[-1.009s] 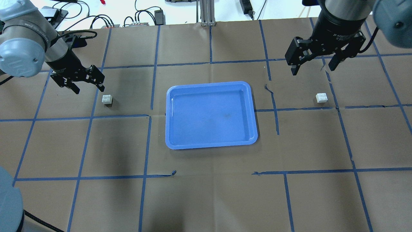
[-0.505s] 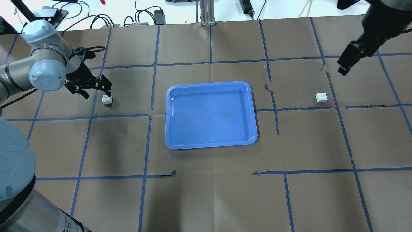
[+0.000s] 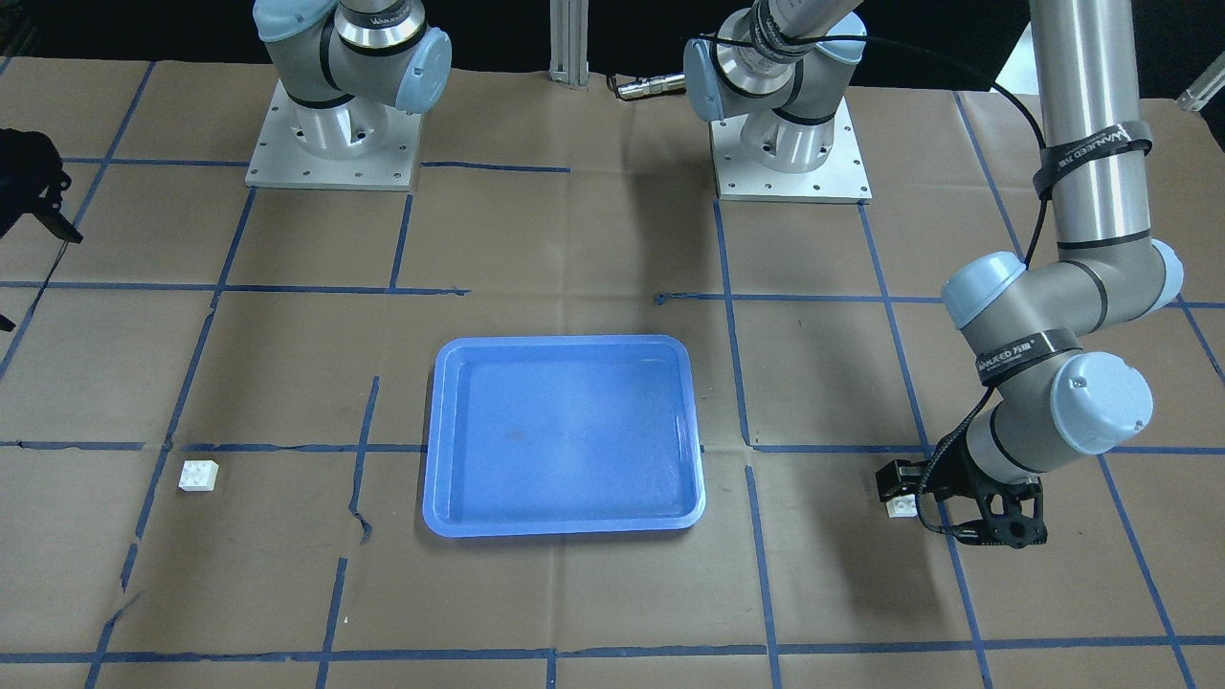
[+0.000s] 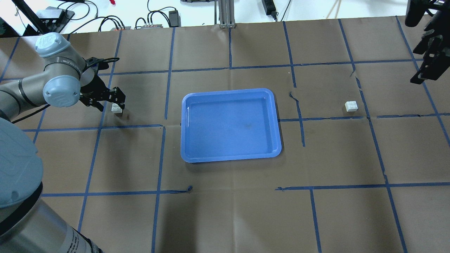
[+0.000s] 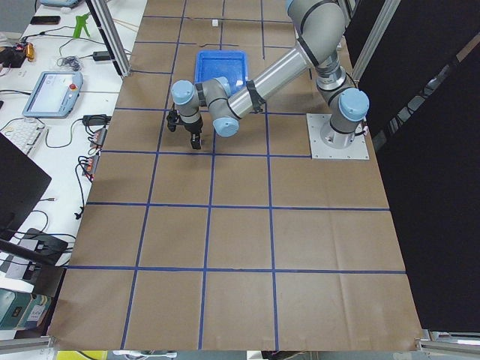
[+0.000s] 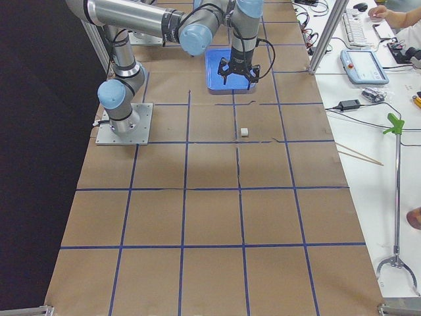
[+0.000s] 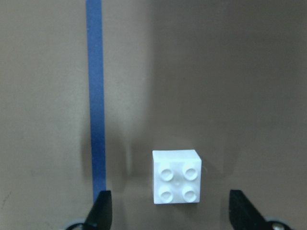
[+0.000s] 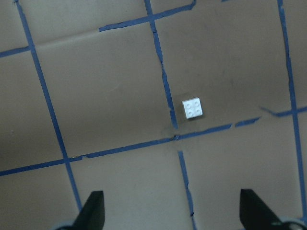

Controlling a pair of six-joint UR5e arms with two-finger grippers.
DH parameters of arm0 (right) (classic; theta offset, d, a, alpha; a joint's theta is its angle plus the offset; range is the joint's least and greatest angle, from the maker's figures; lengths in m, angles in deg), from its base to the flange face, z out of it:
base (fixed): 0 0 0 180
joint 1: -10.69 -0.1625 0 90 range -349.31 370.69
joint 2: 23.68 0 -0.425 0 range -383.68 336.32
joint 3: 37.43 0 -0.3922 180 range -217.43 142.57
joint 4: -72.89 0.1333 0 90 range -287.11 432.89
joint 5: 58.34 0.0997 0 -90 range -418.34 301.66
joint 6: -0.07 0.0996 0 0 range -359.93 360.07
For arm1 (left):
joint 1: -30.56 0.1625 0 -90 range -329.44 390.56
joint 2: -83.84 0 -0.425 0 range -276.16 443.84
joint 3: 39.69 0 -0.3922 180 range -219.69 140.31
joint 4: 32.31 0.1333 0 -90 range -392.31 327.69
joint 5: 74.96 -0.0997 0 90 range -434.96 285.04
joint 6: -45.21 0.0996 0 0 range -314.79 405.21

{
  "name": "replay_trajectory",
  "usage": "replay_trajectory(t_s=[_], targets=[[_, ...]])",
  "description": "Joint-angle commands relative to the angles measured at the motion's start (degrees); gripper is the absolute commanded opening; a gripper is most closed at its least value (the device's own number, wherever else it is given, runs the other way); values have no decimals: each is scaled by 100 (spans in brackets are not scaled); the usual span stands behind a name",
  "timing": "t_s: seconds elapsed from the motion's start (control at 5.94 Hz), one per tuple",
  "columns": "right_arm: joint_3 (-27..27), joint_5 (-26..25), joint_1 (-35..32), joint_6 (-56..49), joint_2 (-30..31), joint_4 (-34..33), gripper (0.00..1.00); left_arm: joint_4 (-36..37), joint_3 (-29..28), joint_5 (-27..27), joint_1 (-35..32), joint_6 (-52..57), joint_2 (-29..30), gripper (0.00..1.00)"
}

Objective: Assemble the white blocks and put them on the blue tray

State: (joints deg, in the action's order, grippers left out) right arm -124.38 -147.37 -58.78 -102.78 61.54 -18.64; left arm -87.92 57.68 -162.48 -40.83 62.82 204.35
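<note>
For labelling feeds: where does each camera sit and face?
Front-facing: opposite the robot, facing its bases, left arm.
Overhead: behind the robot, over the blue tray; both arms.
Left: table end, left arm nearest.
Right: opposite end, right arm nearest.
Left wrist: above left block; left claw visible.
Right wrist: high above right block; right claw visible.
Shared: first two show both blocks.

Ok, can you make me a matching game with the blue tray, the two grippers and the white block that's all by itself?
Things:
1. blue tray
2. left gripper
3. right gripper
4. lone white block

States:
A. open, high up, far from any block
B. lying beside a blue tape line
C. nothing in it
D. open, low down, a white block between its fingers

Pairs: 1-C, 2-D, 3-A, 4-B
</note>
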Motion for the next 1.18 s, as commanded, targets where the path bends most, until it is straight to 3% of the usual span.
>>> replay_trajectory(t_s=[0.0,0.34,0.67,1.01], targets=[[-6,798,177,-1479,-529,-120,100,77,-25,16,-7,76,25,33],[-15,2122,791,-2051,-1390,-146,100,94,-77,16,-7,233,7,13],[-173,3026,1074,-2485,-2365,-984,100,60,-25,33,-662,1273,-535,12],[-226,3199,1154,-2816,-2930,-1216,100,-10,28,42,-1594,3361,-1029,12]])
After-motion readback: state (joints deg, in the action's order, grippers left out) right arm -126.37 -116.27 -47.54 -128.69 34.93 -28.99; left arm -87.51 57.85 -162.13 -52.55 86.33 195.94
